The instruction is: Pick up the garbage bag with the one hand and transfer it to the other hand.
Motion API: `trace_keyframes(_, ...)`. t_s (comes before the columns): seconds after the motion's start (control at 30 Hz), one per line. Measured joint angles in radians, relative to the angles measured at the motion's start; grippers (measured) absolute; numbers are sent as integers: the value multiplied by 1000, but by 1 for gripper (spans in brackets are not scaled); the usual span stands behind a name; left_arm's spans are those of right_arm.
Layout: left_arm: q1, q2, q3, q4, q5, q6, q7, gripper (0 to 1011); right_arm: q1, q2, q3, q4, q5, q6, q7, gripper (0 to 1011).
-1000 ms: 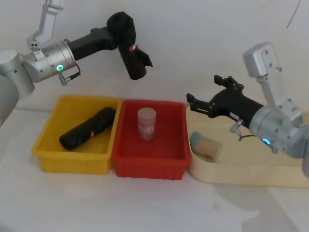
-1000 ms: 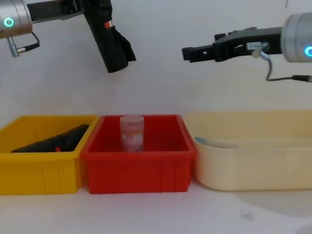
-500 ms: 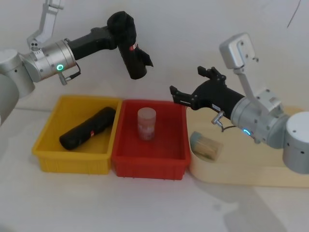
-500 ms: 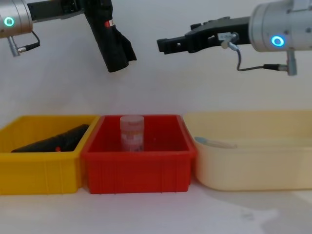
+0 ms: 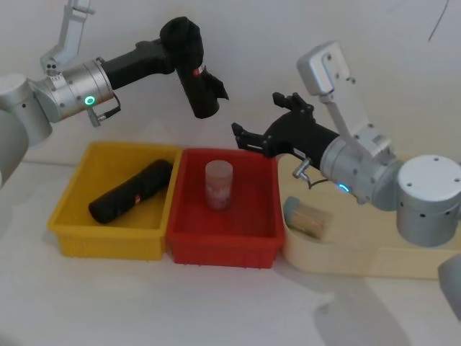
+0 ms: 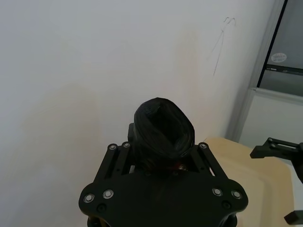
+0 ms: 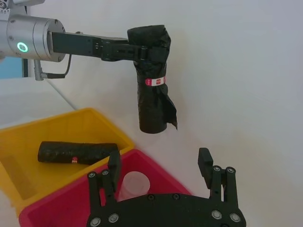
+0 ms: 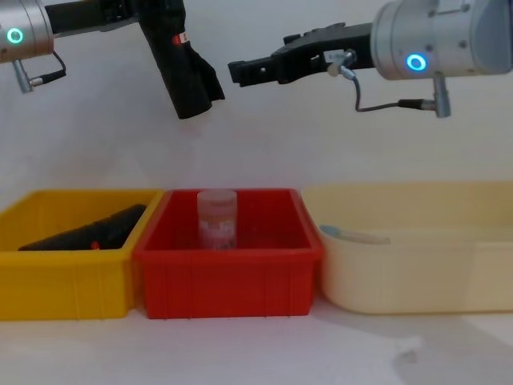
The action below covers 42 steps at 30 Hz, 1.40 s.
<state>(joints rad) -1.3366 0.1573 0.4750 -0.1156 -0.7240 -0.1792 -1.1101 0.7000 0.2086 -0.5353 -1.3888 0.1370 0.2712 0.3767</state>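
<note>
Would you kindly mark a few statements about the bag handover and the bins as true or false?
1. The left gripper holds the garbage bag up in the air. True.
2. The right gripper is shut on the garbage bag. False: its fingers are open and apart from the bag, beside it.
3. A second black roll lies in the yellow bin. True.
4. The jar stands in the yellow bin. False: it stands upright in the red bin.
</note>
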Motion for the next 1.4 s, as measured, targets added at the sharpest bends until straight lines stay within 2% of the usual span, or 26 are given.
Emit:
trace_keyframes(0.53,-1,-1,0,2,0,0,-1,424,36,-69,-28,68,-32,-17,-10,1000)
trace_keyframes(1.4,-1,0,0,2,0,0,-1,424,142,-200,-50,304,-79,-82,-33,1000)
